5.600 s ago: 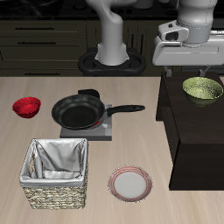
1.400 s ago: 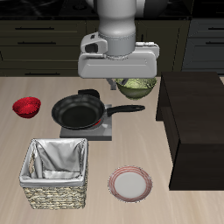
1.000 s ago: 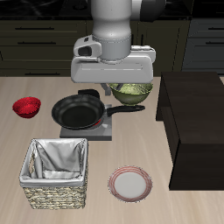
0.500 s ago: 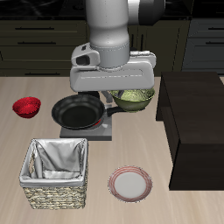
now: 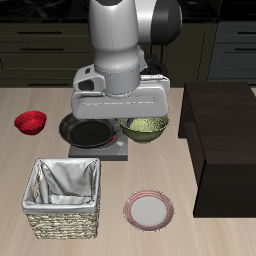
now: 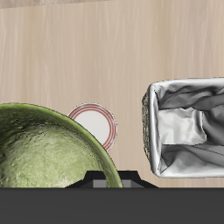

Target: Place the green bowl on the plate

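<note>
I can see my jaws in part in either view; a finger shows below the wrist housing from outside, and the wrist camera shows the fingertips at its bottom edge, one on each side of the bowl's rim. The gripper (image 5: 143,118) does have the green bowl (image 5: 145,127) hanging right under it, off the table, so I read it as held by its rim, the jaws closed on that edge. In the wrist view the bowl (image 6: 48,149) fills the near field, its speckled inside facing up and its rim level as far as I can judge.

Just beside the bowl, below the arm, sits the black frying pan (image 5: 88,131) on its grey burner block (image 5: 110,152), partly covered by the wrist housing.

Farther out, toward the table's front edge, lies the plate (image 5: 148,210), flat and bare on the wood; the bowl is not yet above it. The wrist camera catches the plate (image 6: 94,122) peeking past the bowl's rim.

Beside the plate stands 1 woven basket (image 5: 63,198) lined with grey cloth, also seen from the wrist (image 6: 184,126).

Well apart, beyond the pan, rests 1 small red bowl (image 5: 30,122).
</note>
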